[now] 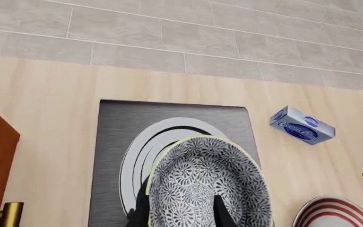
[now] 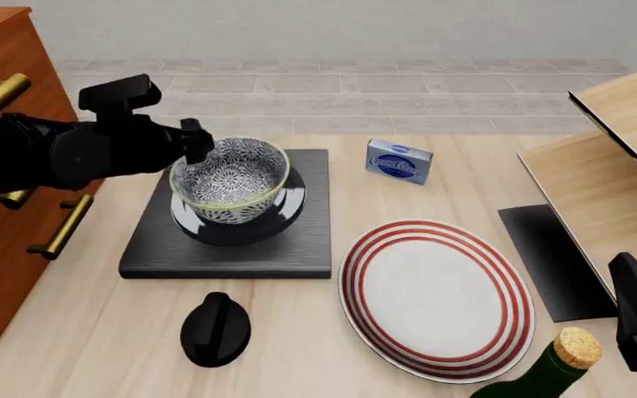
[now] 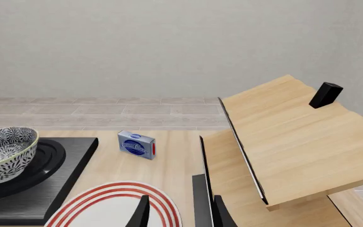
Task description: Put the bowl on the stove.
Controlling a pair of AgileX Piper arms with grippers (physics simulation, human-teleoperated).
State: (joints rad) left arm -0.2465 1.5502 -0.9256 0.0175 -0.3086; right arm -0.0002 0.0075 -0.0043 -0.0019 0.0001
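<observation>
- While the left pincer [image 1: 183, 213] stands open around the bowl's left rim, one finger inside and one outside, I've got the bowl over the burner rings [image 1: 145, 152] of the stove [image 2: 230, 249]
- From the right wrist view the bowl [image 3: 4, 153] looks a bit tilted; can't tell if its base touches the slab, but with the pincer open I judge placing nearly done, bowl already released
- Working at the rim makes sense: deep bowl, walls too wide to span, so one wall sits between the open fingers
- Right pincer [image 3: 180, 210] sits idle over the red-ringed plate [image 2: 438, 294] edge, fingers slightly apart, holding nothing, parked off to the side so it stays out of the left arm's way
- Blue box [image 2: 398, 162], black knob [image 2: 216, 329], bottle [image 2: 540, 373] are all apart from the stove, no clash risk
- Next I'd back the left arm away from the bowl; risk is the bowl rocking off centre if bumped
</observation>
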